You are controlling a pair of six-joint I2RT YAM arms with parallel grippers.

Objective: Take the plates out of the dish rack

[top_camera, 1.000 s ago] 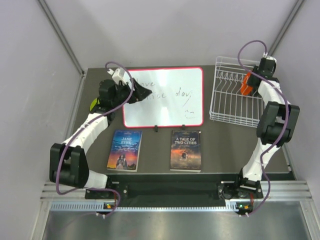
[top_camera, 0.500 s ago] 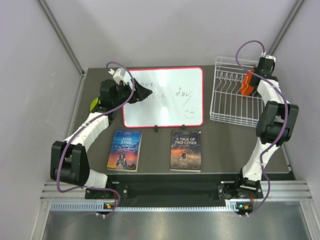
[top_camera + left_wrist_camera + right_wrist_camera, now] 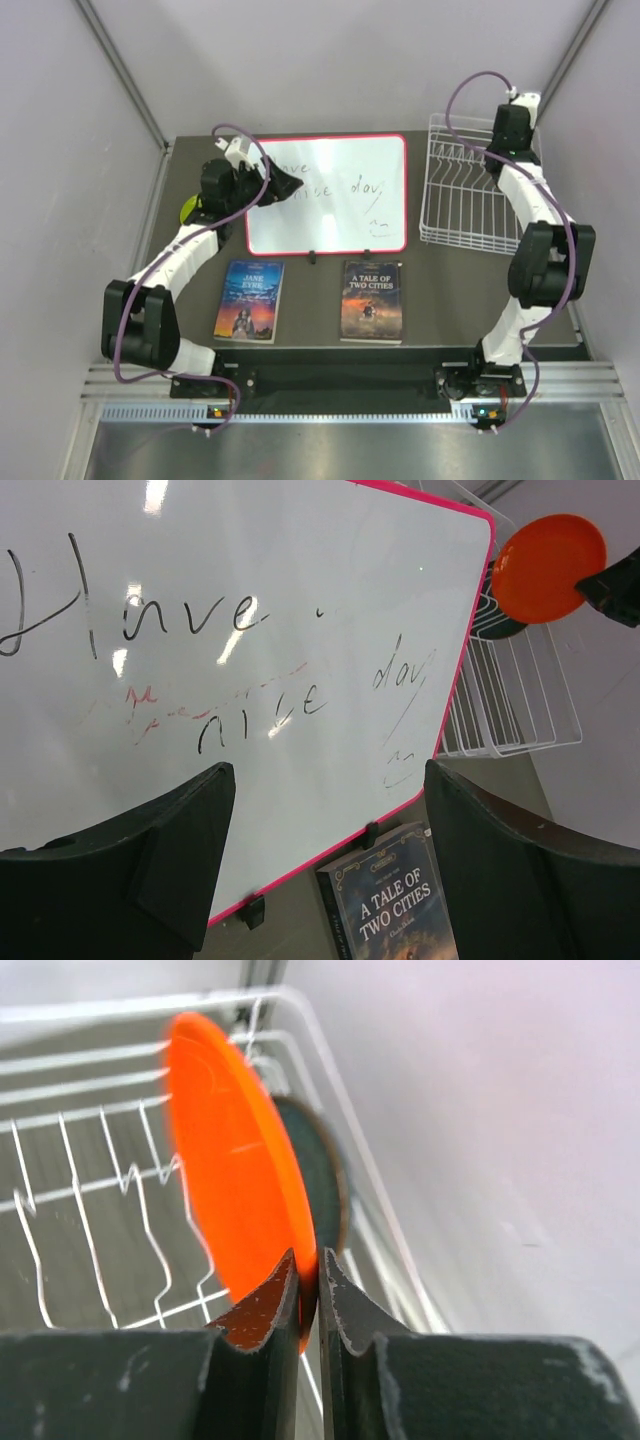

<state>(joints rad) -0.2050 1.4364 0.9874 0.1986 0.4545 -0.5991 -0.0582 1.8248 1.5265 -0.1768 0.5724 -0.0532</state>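
Note:
The white wire dish rack (image 3: 465,200) stands at the table's back right; it also shows in the left wrist view (image 3: 510,700) and in the right wrist view (image 3: 90,1190). My right gripper (image 3: 510,125) (image 3: 308,1290) is shut on the rim of the orange plate (image 3: 235,1180) and holds it on edge above the rack's far right; the left wrist view shows the plate (image 3: 548,568) raised. A dark plate (image 3: 322,1185) stands in the rack just behind it. A lime green plate (image 3: 187,208) lies at the table's left, beside my left arm. My left gripper (image 3: 290,185) (image 3: 330,860) is open and empty over the whiteboard.
A red-framed whiteboard (image 3: 330,200) with handwriting lies at the table's middle back. Two books lie in front of it: Jane Eyre (image 3: 249,299) and A Tale of Two Cities (image 3: 371,300). Walls close in at the back and on both sides.
My right gripper has risen and moved toward the back wall with the orange plate, which the arm now hides in the top view. The left arm has barely moved.

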